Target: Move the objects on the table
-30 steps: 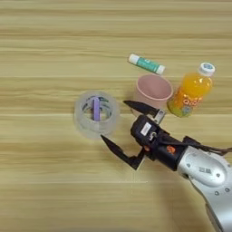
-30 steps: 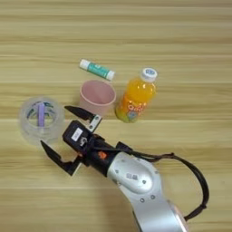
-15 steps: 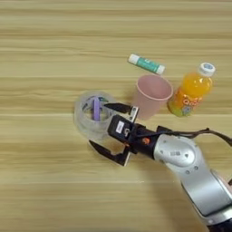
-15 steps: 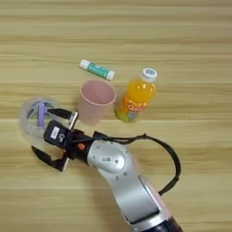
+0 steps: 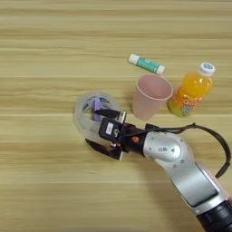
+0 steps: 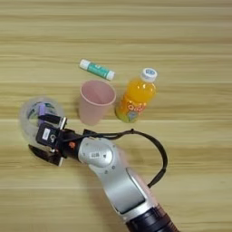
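- Claw (image 5: 103, 129): two black fingers, spread wide, holding nothing; one finger lies over the near-right rim of the tape roll, the other on the desk just in front of it. A second ago it stood clear to the right of the roll; it has travelled left and now straddles the roll's near wall, which reads as lining up a grasp, not yet closed.
- Forearm (image 5: 181, 167): smooth silver casing with a black cable looping off its far side, entering from the bottom right corner.
- Tape roll (image 5: 88, 113): wide, clear, glossy ring lying flat, a purple strip inside; position unchanged.
- Desk (image 5: 45, 190): light wood, horizontal grain in tan and pale yellow bands.
- Cup (image 5: 152, 96): pink plastic, tapered, upright, open-topped, empty as far as shows; just right of the roll, unmoved.
- Bottle (image 5: 192, 91): small, orange contents, white cap, printed label; close beside the cup.
- Tube (image 5: 146, 64): small white-and-green stick lying flat, farthest back.
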